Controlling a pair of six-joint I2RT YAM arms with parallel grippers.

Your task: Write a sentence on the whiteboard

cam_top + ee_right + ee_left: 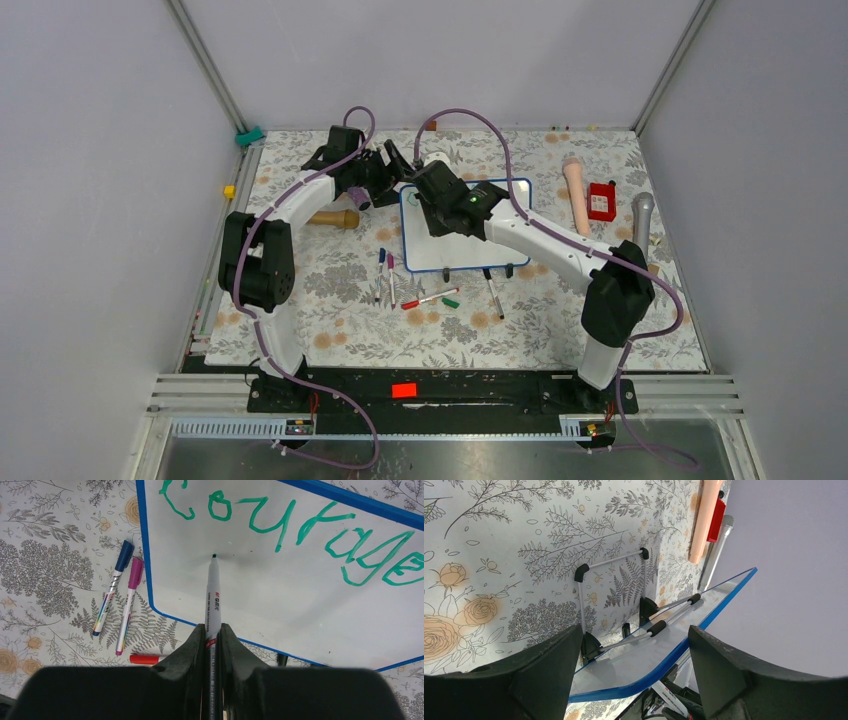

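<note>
The whiteboard [455,250] stands tilted on its wire stand in the middle of the floral table, blue-framed. The sentence [280,532] on it reads "Courage" in green across the top line. My right gripper [213,630] is shut on a white marker [213,595]. Its dark tip rests at the board's white face just below the "o". My left gripper [636,680] is closed on the board's far left corner. The blue rim [674,660] and the back of the board [644,655] pass between its fingers, with no gap showing on either side.
Loose markers lie left of and in front of the board: blue [114,592], magenta [129,602], red [145,658], black [494,296]. A wooden roller [335,218] lies at the left. A peach cylinder [577,193], red box [601,201] and grey handle [641,220] lie at the right.
</note>
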